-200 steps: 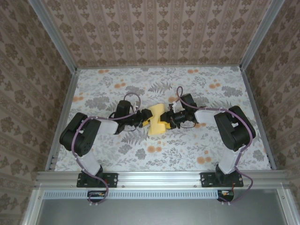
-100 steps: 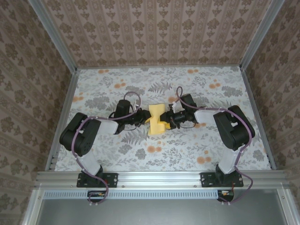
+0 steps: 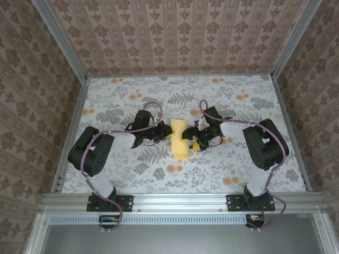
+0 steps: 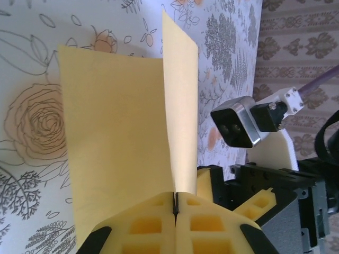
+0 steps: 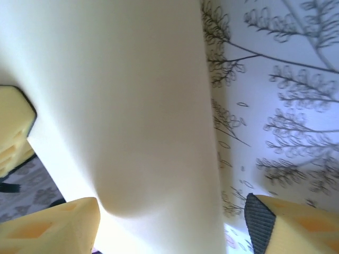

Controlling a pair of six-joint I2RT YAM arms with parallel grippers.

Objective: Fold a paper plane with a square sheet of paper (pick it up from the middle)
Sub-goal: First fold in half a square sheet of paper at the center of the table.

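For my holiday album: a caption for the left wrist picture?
Left hand pinched shut on the folded yellow paper, flowered table beneath.

Clearance, table centre
The left gripper (image 3: 168, 135), paper (image 3: 180, 147) and right gripper (image 3: 189, 138) block the middle; free table (image 3: 238, 106) lies beyond and nearer; walls (image 3: 175, 37) close three sides.

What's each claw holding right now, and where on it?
Left claw is shut on the folded yellow paper, pinching the crease at the edge nearest it. Right claw is open, straddling the paper without gripping it.
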